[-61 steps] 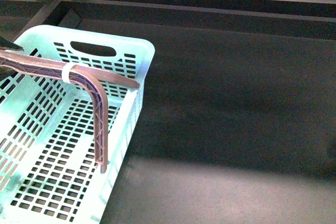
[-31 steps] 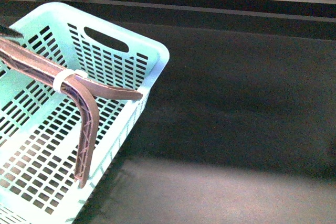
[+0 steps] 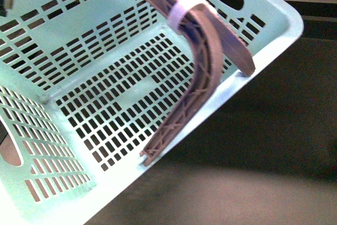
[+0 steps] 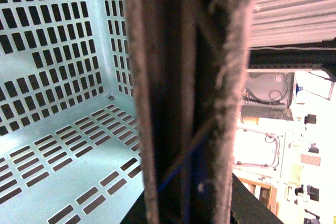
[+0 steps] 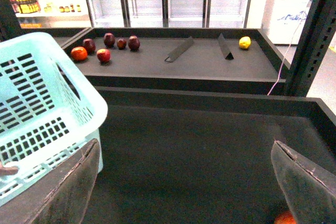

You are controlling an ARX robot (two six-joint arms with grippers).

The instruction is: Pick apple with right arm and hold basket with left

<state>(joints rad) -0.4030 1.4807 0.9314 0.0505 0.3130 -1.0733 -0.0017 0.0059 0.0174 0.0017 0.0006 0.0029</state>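
Note:
The pale mint-green basket (image 3: 79, 40) hangs lifted and tilted, filling the left and middle of the front view. Its brown ribbed handles (image 3: 202, 61), tied by a white band (image 3: 181, 9), cross its open top. In the left wrist view a handle (image 4: 184, 103) fills the centre with my left gripper (image 4: 184, 198) shut on it, and the slotted basket floor (image 4: 63, 145) lies behind. My right gripper (image 5: 185, 145) stands open and empty over the dark tray. A small orange-red piece of the apple (image 5: 285, 217) shows at the picture's edge beside one finger (image 5: 304, 182). The basket's corner (image 5: 47, 87) is beside the other finger.
The dark tray floor (image 5: 199, 145) is bounded by a raised rim (image 5: 210, 100). On the shelf beyond lie several dark-red and red fruits (image 5: 107, 43), a yellow fruit (image 5: 244, 42) and two dividers (image 5: 178, 51). A metal post (image 5: 315, 30) stands at one side.
The basket has risen and tipped toward the camera, going from the lower left of the front view to filling most of it. Its handles swung up with it.

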